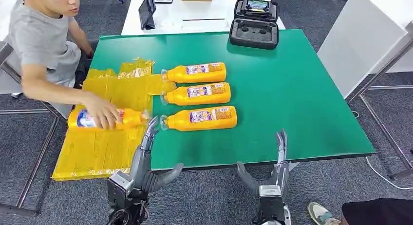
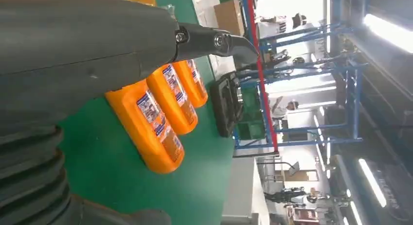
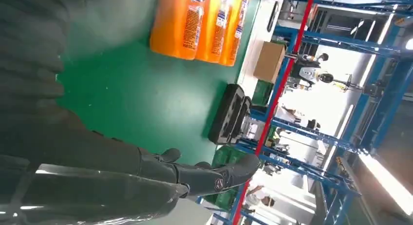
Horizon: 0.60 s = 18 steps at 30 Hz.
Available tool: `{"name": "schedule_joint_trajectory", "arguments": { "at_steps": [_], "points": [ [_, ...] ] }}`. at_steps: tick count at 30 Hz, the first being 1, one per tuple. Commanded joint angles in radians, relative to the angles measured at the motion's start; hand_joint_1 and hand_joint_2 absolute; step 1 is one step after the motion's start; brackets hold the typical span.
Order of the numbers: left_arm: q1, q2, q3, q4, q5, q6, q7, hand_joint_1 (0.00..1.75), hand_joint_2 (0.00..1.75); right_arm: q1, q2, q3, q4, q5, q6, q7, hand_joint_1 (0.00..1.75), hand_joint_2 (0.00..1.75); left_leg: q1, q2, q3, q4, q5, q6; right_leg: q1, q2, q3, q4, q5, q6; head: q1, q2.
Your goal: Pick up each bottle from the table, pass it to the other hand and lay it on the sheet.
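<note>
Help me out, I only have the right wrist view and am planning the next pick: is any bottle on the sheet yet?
Observer: Yes, one bottle lies on the yellow sheet, under a person's hand.
Operator: How many wait on the table?
Observer: Three bottles lie in a row; the nearest bottle lies with its cap toward the sheet.
Operator: Where is the left hand?
Observer: The left hand is empty, its fingers reaching up beside that bottle's cap.
</note>
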Motion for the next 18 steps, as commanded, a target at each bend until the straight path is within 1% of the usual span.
{"name": "schedule_joint_trajectory", "arguments": {
  "at_steps": [1, 2, 3, 4, 5, 7, 14, 15, 17, 18],
  "points": [
    [-0.014, 0.011, -0.033, -0.001, -0.011, -0.004, -0.001, 0.00, 1.75, -0.007, -0.015, -0.019, 0.003, 0.003, 0.008, 0.003, 0.00, 1.75, 0.000, 0.000, 0.005, -0.001, -0.001, 0.000, 0.000, -0.002, 0.005, -0.001, -0.002, 0.000, 0.000, 0.000],
    [-0.014, 0.011, -0.033, -0.001, -0.011, -0.004, -0.001, 0.00, 1.75, -0.007, -0.015, -0.019, 0.003, 0.003, 0.008, 0.003, 0.00, 1.75, -0.001, 0.000, 0.003, -0.001, -0.001, 0.000, 0.000, -0.001, 0.003, -0.001, -0.001, 0.000, 0.000, 0.000],
    [-0.014, 0.011, -0.033, -0.001, -0.011, -0.004, -0.001, 0.00, 1.75, -0.007, -0.015, -0.019, 0.003, 0.003, 0.008, 0.003, 0.00, 1.75, -0.001, 0.000, 0.005, -0.001, -0.002, 0.000, 0.000, -0.001, 0.005, -0.001, -0.002, 0.000, 0.000, 0.000],
    [-0.017, 0.010, -0.032, 0.002, -0.011, -0.004, -0.001, 0.00, 1.75, -0.007, -0.015, -0.018, 0.002, 0.004, 0.008, 0.002, 0.00, 1.75, 0.000, 0.000, 0.003, -0.001, -0.001, 0.000, 0.000, -0.001, 0.004, -0.001, -0.001, 0.000, 0.000, 0.000],
    [-0.022, 0.010, -0.034, 0.006, -0.011, -0.002, -0.001, 0.00, 1.75, -0.008, -0.015, -0.016, 0.000, 0.007, 0.010, 0.004, 0.00, 1.75, -0.001, 0.000, 0.005, -0.001, -0.002, 0.000, 0.000, -0.002, 0.005, -0.001, -0.002, 0.000, 0.000, 0.000],
    [-0.028, 0.009, -0.034, 0.012, -0.011, -0.001, -0.001, 0.00, 1.75, -0.008, -0.015, -0.014, -0.006, 0.010, 0.011, 0.003, 0.00, 1.75, 0.000, 0.000, 0.002, -0.001, 0.000, 0.000, 0.000, -0.001, 0.002, -0.001, -0.001, 0.000, 0.000, 0.000],
    [-0.030, 0.005, -0.026, 0.010, -0.022, 0.007, -0.007, 0.00, 1.75, -0.021, -0.029, -0.020, -0.002, 0.035, 0.004, 0.005, 0.00, 1.75, -0.001, 0.000, 0.005, -0.002, -0.001, 0.000, 0.000, -0.002, 0.005, -0.001, -0.002, 0.000, 0.000, 0.000],
    [-0.030, 0.005, -0.026, 0.009, -0.020, 0.005, -0.006, 0.00, 1.75, -0.022, -0.030, -0.020, -0.003, 0.036, 0.004, 0.005, 0.00, 1.75, 0.000, 0.000, 0.002, -0.001, -0.001, 0.000, 0.000, -0.001, 0.002, -0.001, -0.001, 0.000, 0.000, 0.000],
    [-0.034, 0.005, -0.024, 0.007, -0.019, 0.003, -0.006, 0.00, 1.75, -0.025, -0.030, -0.022, -0.008, 0.038, 0.007, 0.007, 0.00, 1.75, -0.001, 0.000, 0.005, -0.001, -0.001, 0.000, 0.000, -0.002, 0.005, -0.001, -0.001, 0.000, 0.000, 0.000],
    [-0.038, 0.004, -0.023, 0.014, -0.035, 0.019, -0.009, 0.00, 1.75, -0.024, -0.026, -0.031, -0.011, 0.039, 0.011, 0.014, 0.00, 1.75, 0.000, 0.000, 0.003, -0.001, -0.001, 0.000, 0.000, -0.001, 0.003, -0.001, -0.001, 0.000, 0.000, 0.000]
  ]
}}
